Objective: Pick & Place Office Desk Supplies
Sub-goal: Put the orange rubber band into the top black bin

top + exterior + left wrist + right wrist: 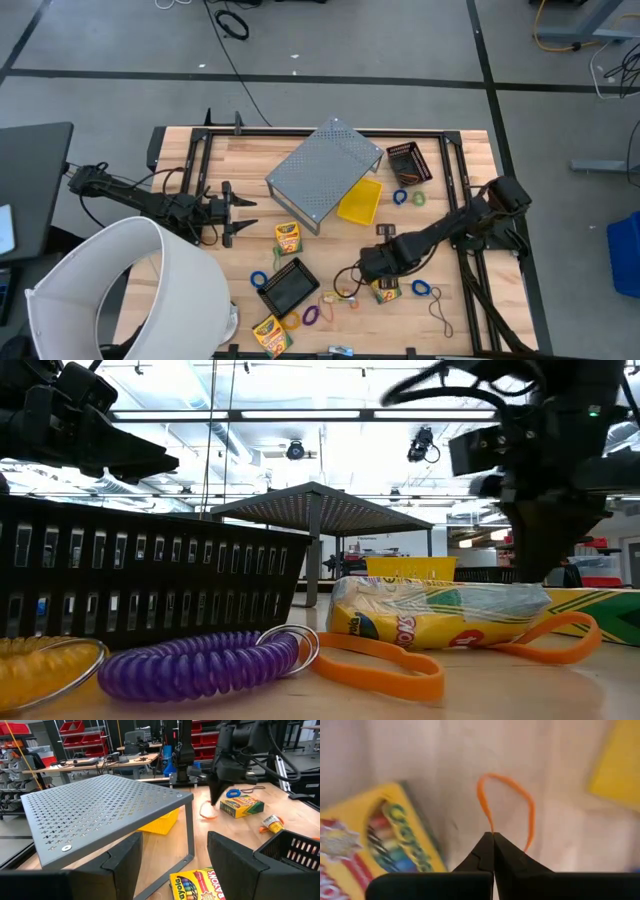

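Pale wooden plank counter (180, 150), framed by black rails. A grey perforated metal riser shelf (325, 168) is set at centre-back, a flat yellow plastic tray (360, 203) just beside it, and a small black mesh basket (407, 162) at the right rear.

Right gripper (493, 840): lowered at front right; jaws are clenched on a thin orange elastic loop (507, 802), pinched at one end. The loop's long axis runs straight ahead from the tips. A yellow-and-green crayon box (375, 835) is seen just beside it, apart from the jaws.

Left gripper (243, 215): parked at the left, jaws released, holding nothing; well apart from the loop. The right arm is judged nearer; a lift is judged next.
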Robot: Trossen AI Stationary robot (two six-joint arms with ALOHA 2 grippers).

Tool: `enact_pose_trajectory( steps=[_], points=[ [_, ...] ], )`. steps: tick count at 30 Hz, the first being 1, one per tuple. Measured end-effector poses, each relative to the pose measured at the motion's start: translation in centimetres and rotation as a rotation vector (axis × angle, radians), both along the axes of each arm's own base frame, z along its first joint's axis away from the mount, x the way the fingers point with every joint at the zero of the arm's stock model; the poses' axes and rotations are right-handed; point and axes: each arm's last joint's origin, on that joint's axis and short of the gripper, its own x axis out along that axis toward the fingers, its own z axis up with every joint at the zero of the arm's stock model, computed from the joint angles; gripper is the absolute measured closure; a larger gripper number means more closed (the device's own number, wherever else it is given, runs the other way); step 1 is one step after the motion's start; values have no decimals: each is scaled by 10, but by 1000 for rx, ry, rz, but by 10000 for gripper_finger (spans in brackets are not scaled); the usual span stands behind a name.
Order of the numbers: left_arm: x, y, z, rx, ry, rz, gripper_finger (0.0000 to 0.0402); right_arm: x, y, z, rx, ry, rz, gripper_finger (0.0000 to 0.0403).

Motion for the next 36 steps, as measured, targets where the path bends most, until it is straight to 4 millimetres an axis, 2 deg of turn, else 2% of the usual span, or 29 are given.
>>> enact_pose_trajectory(
  steps=[9,17,26,36],
  points=[
    [0,0,0,-1,-2,0,174,-18,-15,10,-297,13,-154,403],
    [0,0,0,-1,-3,0,174,-28,-38,18,-534,35,-272,403],
    [0,0,0,-1,-2,0,174,-33,-68,27,-676,130,-385,403],
    [0,0,0,-1,-3,0,174,-28,-112,30,-752,165,-491,403]
  ],
)
